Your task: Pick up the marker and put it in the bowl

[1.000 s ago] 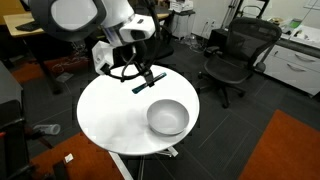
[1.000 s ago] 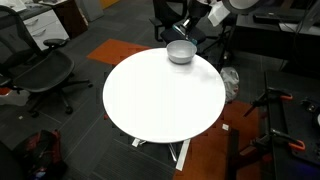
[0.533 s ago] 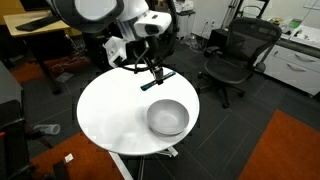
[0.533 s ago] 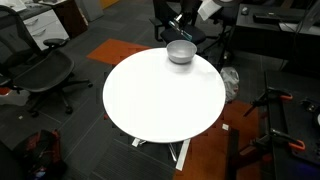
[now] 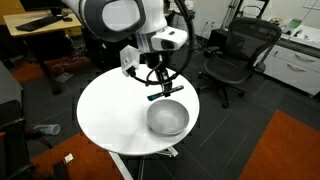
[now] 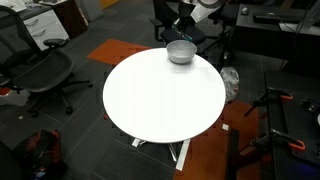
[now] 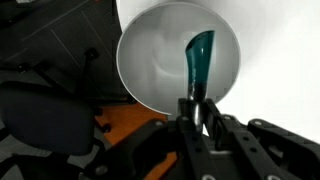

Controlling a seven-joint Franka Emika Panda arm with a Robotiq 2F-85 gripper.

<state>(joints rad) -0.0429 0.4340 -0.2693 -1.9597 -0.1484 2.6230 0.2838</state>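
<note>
Marker: I count one, a teal-green marker (image 7: 199, 58), held above the hollow of the bowl and not lying in it.
Marker axis: in the wrist view its long axis runs almost straight up the picture, leaning a little to the right at the top. The marker's middle sits between the fingers and the upper end reaches out over the middle of the bowl.
Marker in an exterior view: it shows as a short dark stick (image 5: 165, 93), roughly level, just under the gripper and above the bowl's far rim.
Writing: too blurred for me to read any on the marker or the arm.
Gripper: one gripper (image 7: 196, 106), clamped on the marker's middle, with its two dark fingers (image 7: 186, 112) pressed close on either side of it. It hangs over the bowl, apart from the rim (image 5: 162, 84).
Bowl: one round silvery bowl (image 7: 150, 60), upright, with only the marker's shadow inside. It stands near the table edge in both exterior views (image 5: 167, 118) (image 6: 181, 52).
Table: one round white table (image 5: 110, 115), bearing only the bowl.
Arm: one white arm (image 5: 125, 20), bent over the table from behind.
Chairs: one black office chair (image 5: 235, 55) beyond the table, and one (image 6: 40, 70) well apart from it in an exterior view.
Floor: dark, with several orange carpet patches (image 5: 285, 145).
</note>
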